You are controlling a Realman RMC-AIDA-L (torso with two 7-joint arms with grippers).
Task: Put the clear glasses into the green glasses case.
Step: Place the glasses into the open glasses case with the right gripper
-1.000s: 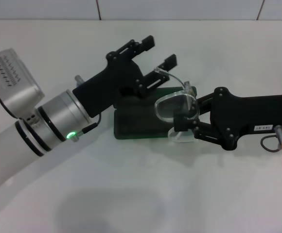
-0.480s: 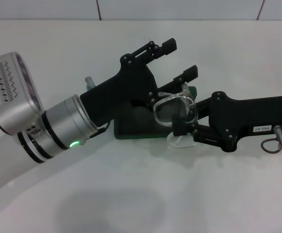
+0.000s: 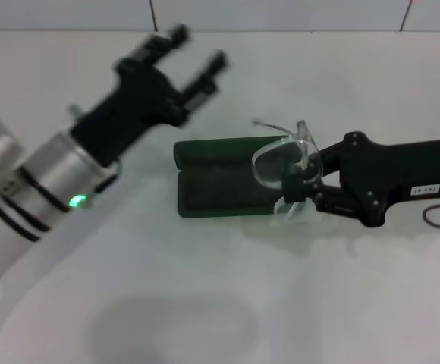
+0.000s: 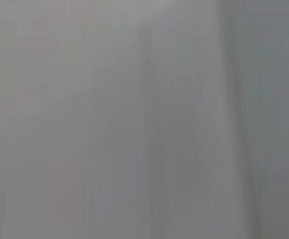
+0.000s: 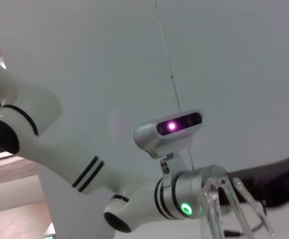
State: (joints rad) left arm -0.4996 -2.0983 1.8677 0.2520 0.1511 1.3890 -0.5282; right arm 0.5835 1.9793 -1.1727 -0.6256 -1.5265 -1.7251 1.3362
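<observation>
Over green glasses case (image 3: 224, 182), clear glasses (image 3: 279, 161), R gripper (image 3: 292, 191)

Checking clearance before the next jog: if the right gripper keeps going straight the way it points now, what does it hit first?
The right gripper, shut on the clear glasses, points toward the robot's left, across the open green glasses case. The case is the first thing in that line; whether it touches or passes above is unclear.

the clear glasses (image 3: 281, 163) are glossy see-through plastic. the green glasses case (image 3: 224, 184) looks matt, its lining dull and soft like cloth. both tools, left (image 3: 197, 57) and right (image 3: 292, 196), are matt black plastic; the table (image 3: 205, 288) is smooth, pale and faintly shiny.
</observation>
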